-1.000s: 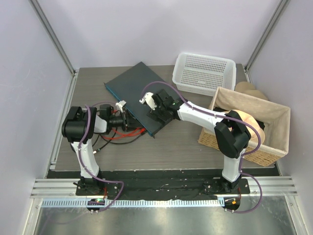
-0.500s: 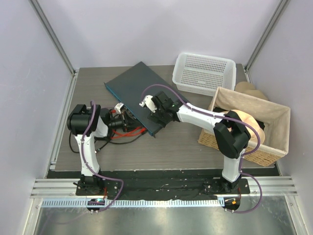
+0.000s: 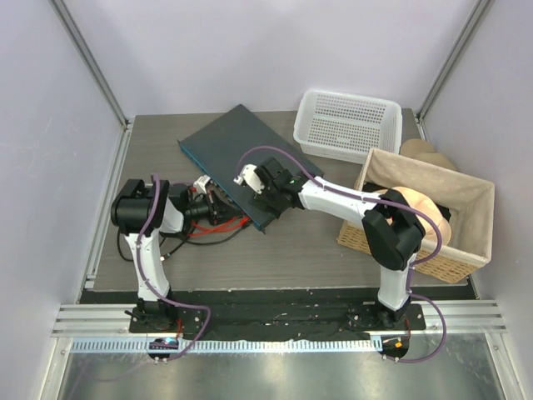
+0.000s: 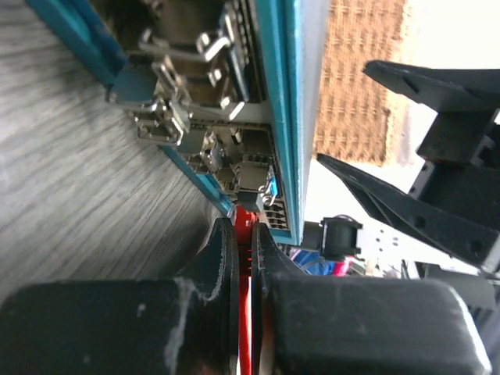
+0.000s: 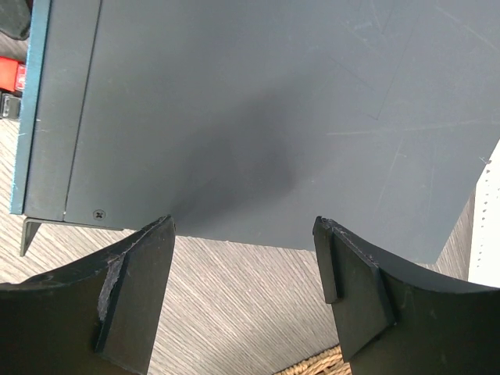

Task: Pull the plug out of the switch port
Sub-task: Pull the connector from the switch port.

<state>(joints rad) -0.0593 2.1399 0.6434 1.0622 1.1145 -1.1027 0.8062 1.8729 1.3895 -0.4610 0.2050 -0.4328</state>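
Left gripper (image 3: 216, 208) has slid in low against the switch (image 3: 241, 154), arm folded, forearm level over the bench (image 3: 291, 242). Its fingers (image 4: 223, 266) have pinched shut on the red plug (image 4: 245, 215), which sits in a front-edge socket. Right gripper (image 5: 244, 226) reaches over the switch's top, fingers spread wide.

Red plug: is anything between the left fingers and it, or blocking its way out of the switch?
Nothing visible does. The left fingers are shut on the red plug at the front edge of the switch.
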